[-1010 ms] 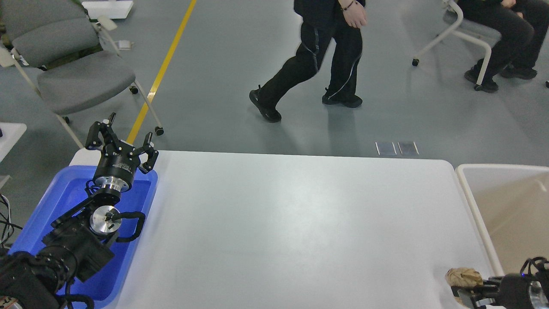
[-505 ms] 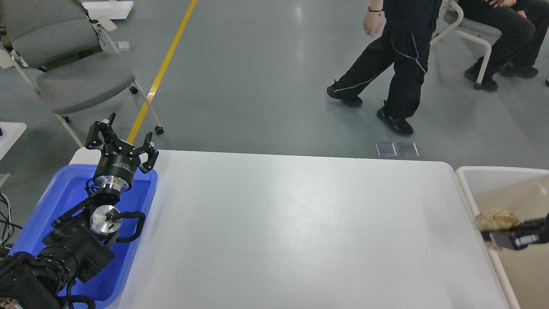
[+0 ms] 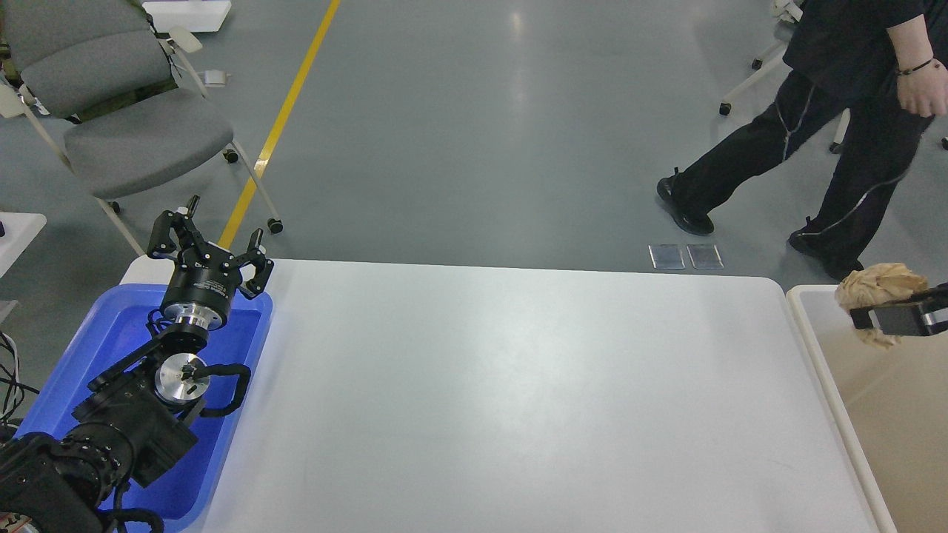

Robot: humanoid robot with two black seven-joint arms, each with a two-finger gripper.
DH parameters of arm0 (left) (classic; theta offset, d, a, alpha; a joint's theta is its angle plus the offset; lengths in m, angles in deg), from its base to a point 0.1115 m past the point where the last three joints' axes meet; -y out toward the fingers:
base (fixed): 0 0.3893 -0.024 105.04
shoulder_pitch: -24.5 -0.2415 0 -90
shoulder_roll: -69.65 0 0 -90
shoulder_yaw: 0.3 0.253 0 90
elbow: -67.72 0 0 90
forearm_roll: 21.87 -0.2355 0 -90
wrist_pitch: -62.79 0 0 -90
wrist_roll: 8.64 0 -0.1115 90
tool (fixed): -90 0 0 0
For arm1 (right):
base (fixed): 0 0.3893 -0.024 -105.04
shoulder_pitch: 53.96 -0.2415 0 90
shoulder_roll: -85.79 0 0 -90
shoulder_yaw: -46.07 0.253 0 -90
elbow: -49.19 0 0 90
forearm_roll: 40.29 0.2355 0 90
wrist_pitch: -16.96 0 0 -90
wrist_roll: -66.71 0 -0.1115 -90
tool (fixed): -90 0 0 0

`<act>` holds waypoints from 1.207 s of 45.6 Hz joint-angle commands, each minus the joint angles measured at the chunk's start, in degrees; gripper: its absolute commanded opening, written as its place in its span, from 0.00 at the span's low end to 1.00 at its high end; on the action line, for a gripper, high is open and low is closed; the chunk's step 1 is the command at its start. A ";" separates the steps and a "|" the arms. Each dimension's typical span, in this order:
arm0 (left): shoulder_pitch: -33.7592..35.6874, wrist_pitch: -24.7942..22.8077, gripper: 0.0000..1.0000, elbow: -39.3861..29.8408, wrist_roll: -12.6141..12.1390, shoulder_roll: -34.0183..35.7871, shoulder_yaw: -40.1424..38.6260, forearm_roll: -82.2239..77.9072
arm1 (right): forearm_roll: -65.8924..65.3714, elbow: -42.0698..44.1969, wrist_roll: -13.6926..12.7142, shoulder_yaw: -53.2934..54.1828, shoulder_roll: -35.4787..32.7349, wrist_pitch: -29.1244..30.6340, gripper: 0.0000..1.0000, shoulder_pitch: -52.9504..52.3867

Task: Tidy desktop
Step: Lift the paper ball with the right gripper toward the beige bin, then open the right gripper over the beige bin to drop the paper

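Right tool (image 3: pixel 889 317) mostly cut off at frame edge, only dark stub showing, clamped on crumpled brown paper wad (image 3: pixel 881 284), held over beige bin (image 3: pixel 815 348) at right. Can't make out its fingers separately. Left arm bent up over blue tray (image 3: pixel 89 348), left tool (image 3: pixel 208 238) pointing away, fingers spread wide, nothing in them. White surface (image 3: pixel 518 400) fills middle, between tray and bin. Count: one wad, one tray, one bin, two arms. Passerby (image 3: pixel 829 126) walking behind, head out of frame.
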 commanded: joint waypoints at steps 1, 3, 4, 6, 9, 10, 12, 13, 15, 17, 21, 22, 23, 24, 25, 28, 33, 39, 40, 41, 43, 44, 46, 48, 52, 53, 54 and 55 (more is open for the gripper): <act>0.00 0.00 1.00 0.01 0.00 -0.02 0.08 0.00 | 2.20 4.39 -0.03 -0.44 -2.08 0.00 0.00 -1.75; 0.00 0.00 1.00 0.01 0.00 -0.02 0.08 0.00 | 5.62 6.58 -0.03 -0.79 -2.61 -2.37 0.00 -0.61; 0.00 0.00 1.00 0.01 0.00 -0.02 0.08 0.00 | 7.55 7.64 -0.03 -0.88 -2.70 -3.34 0.00 0.01; 0.00 0.00 1.00 0.01 0.00 -0.02 0.08 0.00 | 10.81 9.57 -0.03 -0.88 -2.97 -4.66 0.00 1.33; 0.00 0.00 1.00 0.01 0.00 -0.02 0.08 0.00 | 14.33 12.12 -0.03 -0.88 -3.67 -5.72 0.00 2.56; 0.00 0.09 1.00 0.01 0.00 -0.02 0.08 0.00 | 15.21 12.91 -0.03 -0.88 -4.02 -6.07 0.00 2.74; 0.00 0.00 1.00 0.01 0.00 0.07 0.08 0.00 | 16.70 14.50 -0.03 -1.14 -4.55 -7.38 0.00 3.35; 0.00 0.00 1.00 0.01 0.00 -0.02 -0.01 0.00 | 17.76 15.29 0.05 -1.23 -4.64 -8.00 0.00 3.96; 0.00 0.00 1.00 0.01 0.00 -0.02 0.08 0.00 | 20.22 17.04 0.06 -1.32 -4.72 -9.58 0.00 5.63; 0.00 0.00 1.00 0.01 0.00 -0.02 0.08 0.00 | 23.20 19.15 0.14 -1.32 -4.64 -10.98 0.00 7.65; 0.00 0.00 1.00 0.01 0.00 -0.02 0.08 0.00 | 32.51 24.78 0.06 -1.67 -2.89 -14.94 0.00 13.45; 0.00 0.00 1.00 0.01 0.00 -0.02 0.08 0.00 | 34.36 25.83 0.06 -1.67 -2.10 -15.82 0.00 14.94; 0.00 0.00 1.00 0.01 0.00 -0.02 0.08 0.00 | 36.21 26.80 0.14 -1.58 -1.39 -16.61 0.00 16.61; 0.00 0.00 1.00 0.01 0.00 -0.02 0.08 0.00 | 37.88 27.85 0.14 -1.50 -0.60 -17.31 0.00 18.28; 0.00 0.00 1.00 0.01 0.00 -0.02 0.08 0.00 | 39.46 28.91 0.14 -1.06 0.02 -17.84 0.00 19.69; 0.00 0.00 1.00 0.01 0.00 0.07 0.08 0.00 | 43.51 32.42 0.23 -0.88 1.86 -19.42 0.00 23.47; 0.00 0.00 1.00 0.01 0.00 -0.02 0.08 0.00 | 52.02 38.14 0.23 -0.88 5.64 -21.71 0.00 28.92; 0.00 0.00 1.00 0.01 0.00 -0.02 0.08 0.00 | 63.37 44.38 0.23 -0.79 10.30 -23.56 0.00 35.25; 0.00 0.00 1.00 0.01 0.00 -0.02 0.08 0.00 | 64.69 45.34 0.14 -0.79 11.09 -23.91 0.00 36.22; 0.00 0.00 1.00 0.01 0.00 -0.02 0.08 0.00 | 66.01 46.22 0.14 -0.79 11.79 -24.17 0.00 37.18; 0.00 0.00 1.00 0.01 0.00 -0.02 0.08 0.00 | 68.20 48.24 0.14 -0.71 13.46 -24.88 0.00 39.03; 0.00 0.00 1.00 0.01 0.00 -0.02 0.08 0.00 | 69.35 49.30 0.14 -0.70 14.34 -25.23 0.00 39.91; 0.00 0.00 1.00 0.01 0.00 0.07 0.08 0.00 | 71.54 51.67 0.14 -0.70 16.27 -25.67 0.00 41.67; 0.00 0.00 1.00 0.01 0.00 -0.02 0.08 0.00 | 73.83 54.13 0.06 -0.70 18.38 -25.93 0.00 43.43; 0.00 0.00 1.00 0.01 0.00 -0.02 0.08 0.00 | 79.10 60.97 -0.12 -0.70 23.82 -26.72 0.00 48.08; 0.00 0.00 1.00 0.01 0.00 -0.02 0.08 0.00 | 80.25 62.65 -0.21 -0.70 25.14 -26.81 0.00 49.22; 0.00 0.00 1.00 0.01 0.00 -0.02 0.08 0.00 | 81.30 64.23 -0.30 -0.62 26.55 -26.81 0.00 50.28; 0.00 0.00 1.00 0.01 0.00 -0.02 0.08 0.00 | 82.10 65.64 -0.30 -0.62 27.96 -26.81 0.00 51.25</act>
